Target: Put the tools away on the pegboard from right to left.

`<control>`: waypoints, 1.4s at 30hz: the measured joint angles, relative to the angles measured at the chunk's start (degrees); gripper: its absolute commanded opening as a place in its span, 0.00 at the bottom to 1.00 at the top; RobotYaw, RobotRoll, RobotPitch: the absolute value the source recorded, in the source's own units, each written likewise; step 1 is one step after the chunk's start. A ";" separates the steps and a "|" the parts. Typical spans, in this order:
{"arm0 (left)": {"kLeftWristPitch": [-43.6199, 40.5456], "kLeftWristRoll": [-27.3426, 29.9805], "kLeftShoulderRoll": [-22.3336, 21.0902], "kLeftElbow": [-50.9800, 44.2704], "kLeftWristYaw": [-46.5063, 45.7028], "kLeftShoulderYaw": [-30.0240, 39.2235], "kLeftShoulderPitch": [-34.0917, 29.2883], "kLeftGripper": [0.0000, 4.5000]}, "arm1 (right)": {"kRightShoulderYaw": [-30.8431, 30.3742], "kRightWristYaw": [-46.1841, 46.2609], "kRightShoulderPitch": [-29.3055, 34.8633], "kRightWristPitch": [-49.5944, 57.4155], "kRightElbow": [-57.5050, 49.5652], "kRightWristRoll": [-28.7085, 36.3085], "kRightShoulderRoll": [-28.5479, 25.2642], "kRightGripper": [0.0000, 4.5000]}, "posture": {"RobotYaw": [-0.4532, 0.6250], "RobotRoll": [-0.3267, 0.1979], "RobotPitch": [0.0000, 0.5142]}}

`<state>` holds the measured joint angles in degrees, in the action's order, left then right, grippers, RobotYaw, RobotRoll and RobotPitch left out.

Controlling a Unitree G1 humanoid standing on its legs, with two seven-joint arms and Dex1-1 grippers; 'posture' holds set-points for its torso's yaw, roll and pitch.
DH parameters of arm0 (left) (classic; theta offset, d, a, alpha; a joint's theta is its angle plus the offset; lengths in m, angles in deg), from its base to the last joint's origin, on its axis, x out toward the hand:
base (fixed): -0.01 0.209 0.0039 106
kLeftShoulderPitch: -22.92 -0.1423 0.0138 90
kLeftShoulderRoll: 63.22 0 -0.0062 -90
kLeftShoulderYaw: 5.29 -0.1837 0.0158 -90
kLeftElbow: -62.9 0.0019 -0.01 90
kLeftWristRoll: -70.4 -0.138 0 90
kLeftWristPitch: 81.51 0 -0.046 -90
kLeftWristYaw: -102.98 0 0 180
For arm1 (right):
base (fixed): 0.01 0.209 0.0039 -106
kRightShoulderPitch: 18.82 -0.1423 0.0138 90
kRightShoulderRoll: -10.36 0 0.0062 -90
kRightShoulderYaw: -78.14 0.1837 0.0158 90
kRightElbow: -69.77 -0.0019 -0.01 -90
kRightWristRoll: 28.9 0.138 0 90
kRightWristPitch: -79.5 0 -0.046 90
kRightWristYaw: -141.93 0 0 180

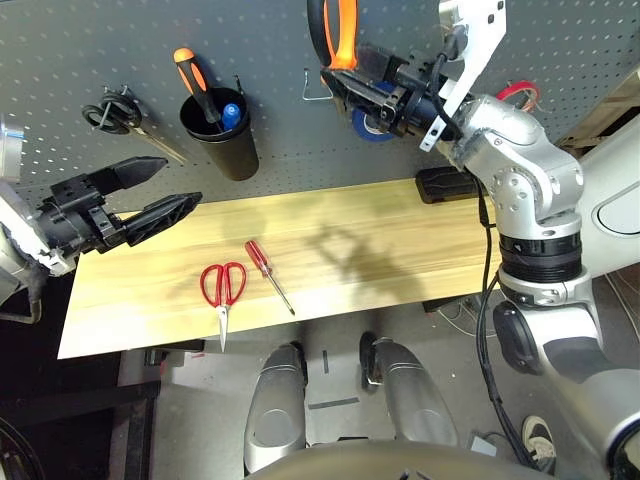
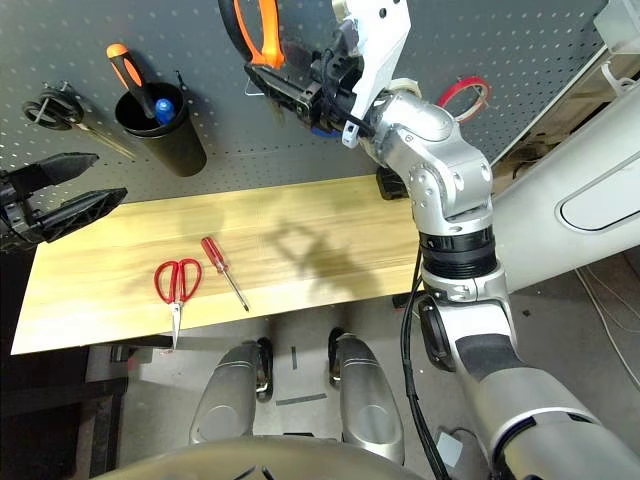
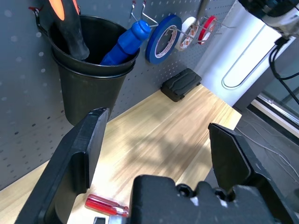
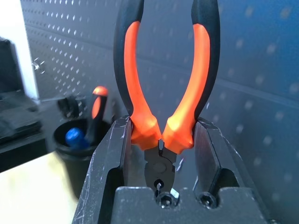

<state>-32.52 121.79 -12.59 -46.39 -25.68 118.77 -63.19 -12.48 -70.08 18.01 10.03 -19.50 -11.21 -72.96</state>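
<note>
orange-and-black pliers (image 4: 160,126) between right gripper's fingers (image 4: 112,154), seemingly touching both

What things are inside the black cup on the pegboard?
Inside the black cup stand an orange-and-black handle and a blue handle. Their lower ends are hidden by the cup's wall, so the bottom cannot be seen.

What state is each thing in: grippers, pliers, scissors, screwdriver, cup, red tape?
left gripper: open, nothing between its fingers
right gripper: closed on the pliers
orange-and-black pliers: held, handles spread
red-handled scissors: lying on the table, blades together
red-handled screwdriver: lying on the table
black cup: on the pegboard, holding an orange-and-black handle and a blue item
red tape ring: at the pegboard
</note>
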 measured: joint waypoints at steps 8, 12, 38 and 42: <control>-0.01 0.00 0.00 0.01 0.03 -0.43 0.43 1.00 | -4.04 3.03 -1.61 -15.08 6.65 -8.22 3.42 0.45 | 0.52 0.62 0.29; -0.01 -0.02 0.00 0.04 0.06 -0.53 0.78 1.00 | -6.64 5.47 -1.70 -22.13 11.06 -13.63 4.13 0.45 | 0.52 0.62 0.30; -0.76 0.14 0.07 -0.19 -0.01 -0.99 0.96 1.00 | -9.78 14.39 -5.12 -39.42 31.75 -23.30 7.47 0.45 | 0.55 0.62 0.33; -1.12 0.25 0.08 -0.50 -0.22 -0.99 0.93 1.00 | -9.52 14.47 -5.51 -40.95 34.16 -23.05 7.53 0.45 | 0.55 0.62 0.34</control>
<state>-33.64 122.04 -12.51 -46.89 -25.90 117.79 -62.26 -22.00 -55.61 12.50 -30.92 14.67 -34.26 -65.43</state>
